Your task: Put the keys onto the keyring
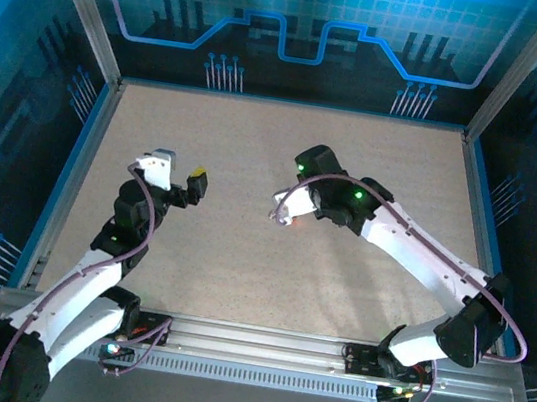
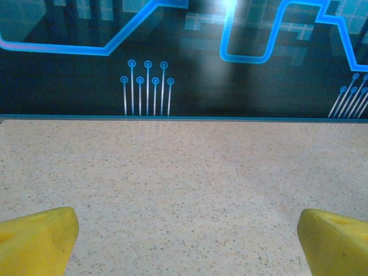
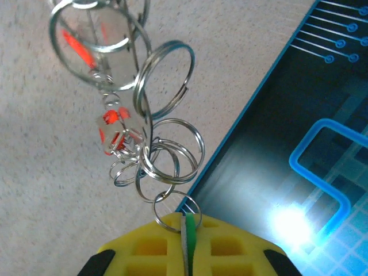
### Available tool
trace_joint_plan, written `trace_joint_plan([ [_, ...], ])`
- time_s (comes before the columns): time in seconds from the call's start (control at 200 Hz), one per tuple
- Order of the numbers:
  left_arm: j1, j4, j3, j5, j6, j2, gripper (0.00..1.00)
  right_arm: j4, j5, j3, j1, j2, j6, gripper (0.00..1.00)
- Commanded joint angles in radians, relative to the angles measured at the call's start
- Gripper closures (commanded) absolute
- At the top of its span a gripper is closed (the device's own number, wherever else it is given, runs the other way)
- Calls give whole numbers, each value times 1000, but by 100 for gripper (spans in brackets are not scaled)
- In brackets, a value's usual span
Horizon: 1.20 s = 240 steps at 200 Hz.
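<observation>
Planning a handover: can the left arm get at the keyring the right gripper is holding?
Probably yes. The left gripper is open, and only bare table lies between it and the keyring in the shut right gripper. It faces the back wall, so it needs turning.

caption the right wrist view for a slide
Right pincer shut on a green key, the keyring of linked silver loops hanging from it

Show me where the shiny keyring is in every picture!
Top external: keyring at the right pincer tip, near the picture's middle.
Right wrist: keyring dangles from the shut right pincer, centre-left.
Left wrist: open left pincer above the speckled table.
Shared landmark: that speckled table.
</observation>
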State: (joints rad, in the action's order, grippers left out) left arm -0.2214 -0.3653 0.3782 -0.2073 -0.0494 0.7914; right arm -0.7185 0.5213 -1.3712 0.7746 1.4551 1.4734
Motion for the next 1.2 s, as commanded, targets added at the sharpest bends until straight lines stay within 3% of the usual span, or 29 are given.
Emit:
trace_joint_plan([
  [0.0,11,-29,-26,-68,-19,-40,1,1,14,-10,-22,-30,176,100],
  [0.285,23,-38,-42,-137,-35,-84,1,-21,19,-78,-49,31,248,100],
  [0.485,28,-31,-49,-157,-51,-102,1,-20,-39,-140,-47,89,230,100],
  [0.63,31,-38,-51,-154,-62,-100,1,46,-155,-148,-58,132,262,98],
  [0.84,33,-45,-52,-145,-61,-84,1,93,-156,-341,-65,319,235,100],
  [1.196,39,-46,-54,-153,-64,-82,1,186,-176,-527,-62,545,188,100],
])
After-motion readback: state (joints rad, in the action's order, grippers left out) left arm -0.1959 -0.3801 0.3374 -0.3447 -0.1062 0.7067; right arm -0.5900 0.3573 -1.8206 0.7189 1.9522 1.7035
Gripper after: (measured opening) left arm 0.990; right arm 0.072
